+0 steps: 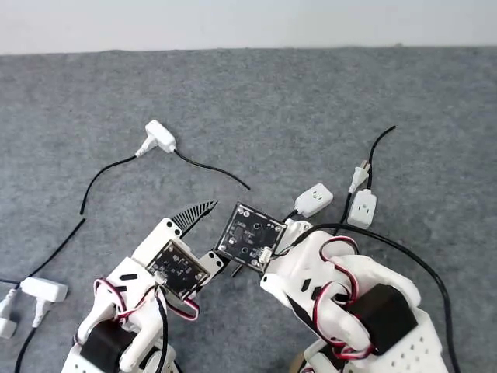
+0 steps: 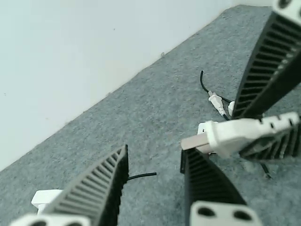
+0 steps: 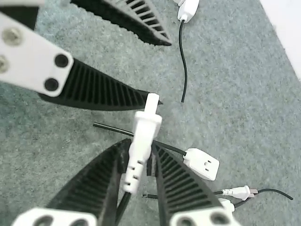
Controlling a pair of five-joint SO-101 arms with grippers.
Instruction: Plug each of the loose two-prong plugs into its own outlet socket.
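Grey carpeted table (image 1: 311,101), white wall (image 1: 233,23) behind. Both arms were raised and close together near the table's front. Your right gripper (image 3: 141,146) was clamped on a white two-prong plug (image 3: 145,123), held off the carpet. The plug's long axis ran straight out of the jaws. Your left gripper (image 2: 154,155) had its fingers apart, just beside the prongs (image 2: 192,141). The nearest outlet socket (image 3: 203,163) lay off to the plug's side, closer to your right arm and not ahead of the prongs. You likely needed to swing the plug round first.
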